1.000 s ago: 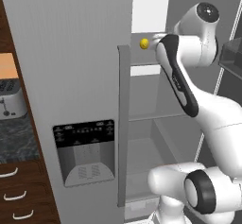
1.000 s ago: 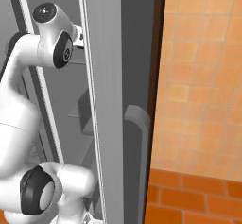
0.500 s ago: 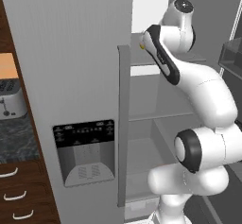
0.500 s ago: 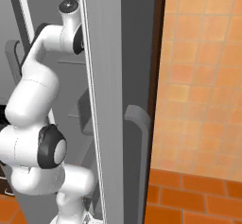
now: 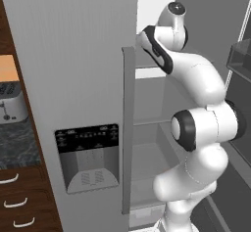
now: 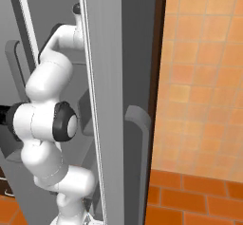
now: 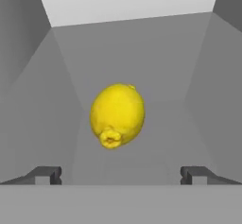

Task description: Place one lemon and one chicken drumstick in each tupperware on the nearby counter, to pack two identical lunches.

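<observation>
The gripper (image 7: 121, 175) has its jaws spread wide and released, holding nothing; the two dark fingertips (image 7: 46, 175) stand far apart at the bottom of the hand view. Between them and a little ahead lies the lemon (image 7: 117, 115), alone on a grey shelf (image 7: 156, 138) inside the fridge (image 5: 73, 55), roughly mid-shelf and away from both side walls and the back wall. Its stubby end points toward the camera, so the fruit lies lengthwise along the approach.

The step in hand looks like the reach for a first lemon. To do it well, the hand should advance straight until the fingers flank the widest part of the fruit, then close across its short axis; a rounded skin may roll or squirt forward if pinched near the tip.

In the left base view the arm (image 5: 196, 89) bends into the upper compartment past the closed door (image 5: 88, 104) with its dispenser panel (image 5: 88, 157). The counter (image 5: 14, 145) with a toaster (image 5: 11, 101) sits to the left. The door's vertical handle (image 5: 128, 128) and the open door (image 6: 102, 100) hem in the arm's withdrawal.
</observation>
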{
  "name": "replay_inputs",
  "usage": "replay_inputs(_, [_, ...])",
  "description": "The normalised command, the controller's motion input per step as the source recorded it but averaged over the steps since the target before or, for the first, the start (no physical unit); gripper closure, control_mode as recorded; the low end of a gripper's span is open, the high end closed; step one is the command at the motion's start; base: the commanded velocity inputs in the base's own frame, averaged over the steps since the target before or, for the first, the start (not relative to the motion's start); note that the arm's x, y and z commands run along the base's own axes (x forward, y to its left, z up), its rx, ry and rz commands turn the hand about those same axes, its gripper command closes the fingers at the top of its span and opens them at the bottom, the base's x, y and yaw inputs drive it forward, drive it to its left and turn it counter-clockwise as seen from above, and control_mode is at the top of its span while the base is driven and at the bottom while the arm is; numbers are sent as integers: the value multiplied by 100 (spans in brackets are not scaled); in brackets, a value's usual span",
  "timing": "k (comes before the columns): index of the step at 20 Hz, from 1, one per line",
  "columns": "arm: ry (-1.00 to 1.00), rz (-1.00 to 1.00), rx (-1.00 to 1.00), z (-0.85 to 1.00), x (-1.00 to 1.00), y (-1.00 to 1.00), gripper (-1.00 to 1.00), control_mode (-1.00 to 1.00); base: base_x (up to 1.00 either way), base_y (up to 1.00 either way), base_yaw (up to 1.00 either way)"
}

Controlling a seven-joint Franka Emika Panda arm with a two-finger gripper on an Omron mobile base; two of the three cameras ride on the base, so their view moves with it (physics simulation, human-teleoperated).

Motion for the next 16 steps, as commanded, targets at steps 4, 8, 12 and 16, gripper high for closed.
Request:
replay_inputs(4, [0,0,0,-12,53,0,-100,-100,0,0,0])
replay_inputs(8, [0,0,0,-12,45,0,-100,-100,0,0,0])
replay_inputs(12, [0,0,0,-22,38,0,-100,-100,0,0,0])
replay_inputs(16, [1,0,0,-22,4,0,-100,-100,0,0,0])
